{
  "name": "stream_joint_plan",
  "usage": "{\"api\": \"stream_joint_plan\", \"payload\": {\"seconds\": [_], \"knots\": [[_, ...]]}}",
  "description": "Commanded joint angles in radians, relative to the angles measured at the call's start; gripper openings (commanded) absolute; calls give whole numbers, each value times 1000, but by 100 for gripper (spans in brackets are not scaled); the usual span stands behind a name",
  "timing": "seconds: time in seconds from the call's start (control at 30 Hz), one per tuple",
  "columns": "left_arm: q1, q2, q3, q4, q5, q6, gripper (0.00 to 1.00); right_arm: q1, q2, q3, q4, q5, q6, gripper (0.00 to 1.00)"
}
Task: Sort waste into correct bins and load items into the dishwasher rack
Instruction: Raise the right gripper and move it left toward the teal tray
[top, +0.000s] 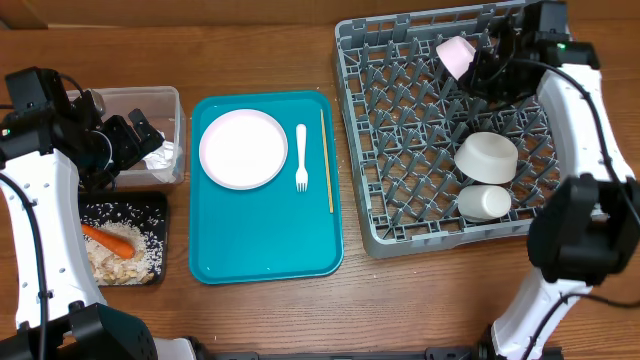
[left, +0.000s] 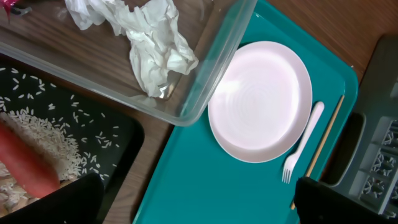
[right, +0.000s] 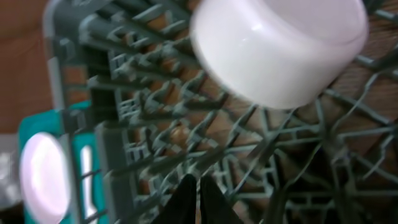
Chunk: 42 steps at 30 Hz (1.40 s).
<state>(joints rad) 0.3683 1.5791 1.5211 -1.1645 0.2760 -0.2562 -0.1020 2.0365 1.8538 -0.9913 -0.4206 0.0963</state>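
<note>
A white plate (top: 243, 148), a white fork (top: 301, 158) and a thin chopstick (top: 326, 160) lie on the teal tray (top: 260, 240). Crumpled tissue (left: 155, 50) lies in the clear tub (top: 150, 100). The black tray (top: 152, 212) holds a carrot (top: 110, 240) and rice (left: 37, 127). My left gripper (top: 143, 138) hangs open over the tub's near corner, its fingers (left: 68, 199) wide apart and nothing between them. In the grey dishwasher rack (top: 400, 150) sit a pale pink bowl (top: 455, 52), a white bowl (top: 487, 157) and a cup (top: 484, 203). My right gripper (right: 198, 180) is shut and empty just beside the pink bowl (right: 280, 50).
The rack's upright pegs (right: 161, 112) stand close round my right fingers. The tub and the black tray sit against the teal tray's left edge. Bare wooden table (top: 300, 320) runs along the front.
</note>
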Motion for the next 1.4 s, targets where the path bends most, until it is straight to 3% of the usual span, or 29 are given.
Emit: {"api": "stream_joint_plan", "payload": {"seconds": [0.0,0.2,0.47,0.6,0.9,1.27,1.37], "knots": [[3,-22,17,-2,5,-6,100,53,-111,0,-54,-99,-18,8],[3,-22,17,-2,5,-6,100,214,-113,-2,-173,-52,-26,18],[3,-22,17,-2,5,-6,100,482,-109,-2,-189,291,-5,31],[3,-22,17,-2,5,-6,100,560,-97,-2,-189,480,82,36],[3,-22,17,-2,5,-6,100,579,-27,-2,-177,497,118,40],[3,-22,17,-2,5,-6,100,579,63,-2,-149,486,118,39],[3,-22,17,-2,5,-6,100,579,64,-2,-143,482,118,34]]}}
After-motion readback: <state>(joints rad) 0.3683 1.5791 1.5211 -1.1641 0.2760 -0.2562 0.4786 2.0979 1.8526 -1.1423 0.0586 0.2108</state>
